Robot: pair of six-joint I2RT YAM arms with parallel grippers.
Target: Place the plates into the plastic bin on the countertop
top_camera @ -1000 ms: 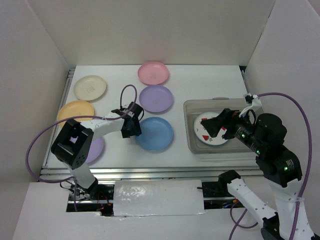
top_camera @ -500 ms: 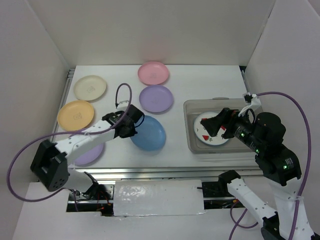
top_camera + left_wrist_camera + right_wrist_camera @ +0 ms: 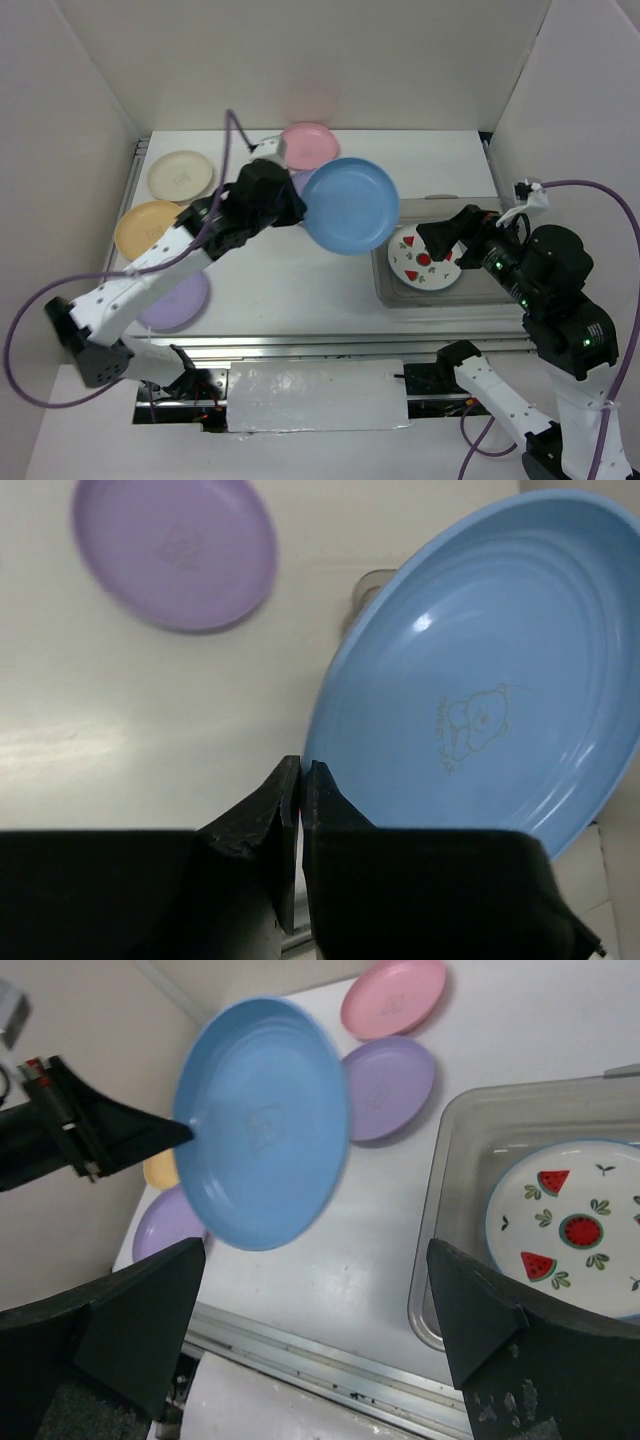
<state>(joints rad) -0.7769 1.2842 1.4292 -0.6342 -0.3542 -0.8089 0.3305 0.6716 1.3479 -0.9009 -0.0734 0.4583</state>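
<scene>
The left gripper (image 3: pixel 302 772) was shut tight on the rim of the blue plate (image 3: pixel 480 680), with one finger on each side of the edge. The plate was up in the air and tipped somewhat. It hung between the other plates and the bin (image 3: pixel 450 1180), well above the table (image 3: pixel 300 290).

The plate looked light, thin and stiff, made of smooth shiny plastic. It would probably not break. But it was held by only a small bit of rim, so it could slip or swing. The rim was the best place to hold it, because such a flat plate gives nothing else to pinch.

The right gripper (image 3: pixel 315 1250) was open wide and held nothing. It hung over the bin. The fruit plate (image 3: pixel 425 258) lay flat inside the bin. There looked to be room for the blue plate on top of it or next to it.

The table was white, flat and smooth. On it lay the pink plate (image 3: pixel 315 143), the cream plate (image 3: pixel 180 175), the yellow plate (image 3: pixel 145 225), a purple plate (image 3: pixel 385 1088) and a second purple plate (image 3: pixel 175 300). White walls (image 3: pixel 300 60) stood close around the table, so the arms likely had little room for wide swings.
</scene>
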